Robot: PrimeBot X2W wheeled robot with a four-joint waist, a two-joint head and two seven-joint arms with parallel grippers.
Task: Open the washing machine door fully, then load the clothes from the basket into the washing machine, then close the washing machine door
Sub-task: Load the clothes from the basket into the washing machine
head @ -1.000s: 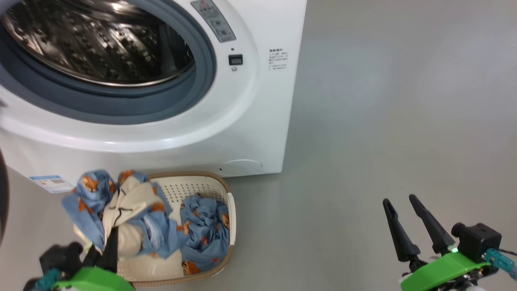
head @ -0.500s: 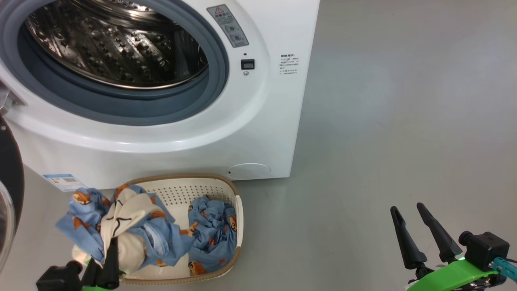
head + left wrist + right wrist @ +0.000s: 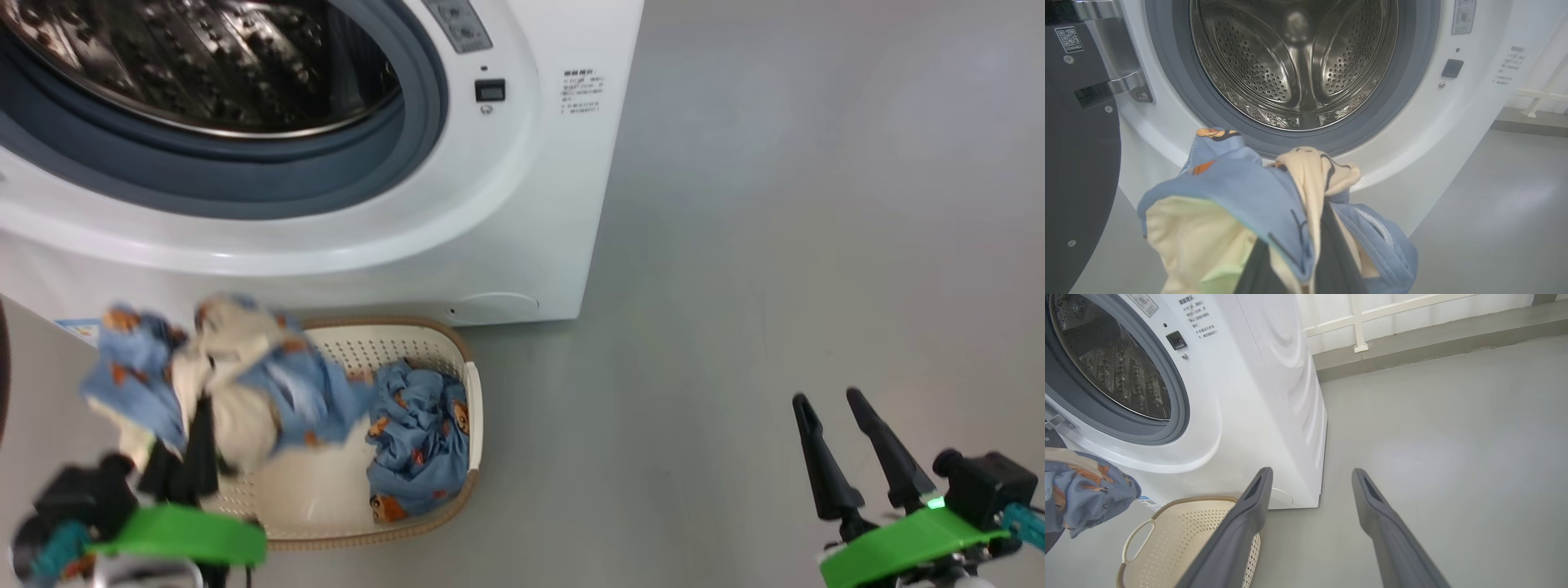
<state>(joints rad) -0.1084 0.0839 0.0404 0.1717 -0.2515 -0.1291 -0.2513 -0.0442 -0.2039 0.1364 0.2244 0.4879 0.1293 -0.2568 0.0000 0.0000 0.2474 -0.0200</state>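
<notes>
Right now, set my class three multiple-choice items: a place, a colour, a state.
1. The basket stands: A) on the floor before the washing machine; B) on a table; C) on top of the machine.
2. The cloth lying in the basket is: A) red; B) blue; C) green.
3. The right gripper is: A) shut on cloth; B) open; C) shut on a bottle.
Answers: 1 A, it rests on grey floor; 2 B, blue bear print; 3 B, jaws apart, empty.

A QR-code sticker [image 3: 1069,39] sits on the washing machine door [image 3: 1081,163]; other printing is too small to read.
</notes>
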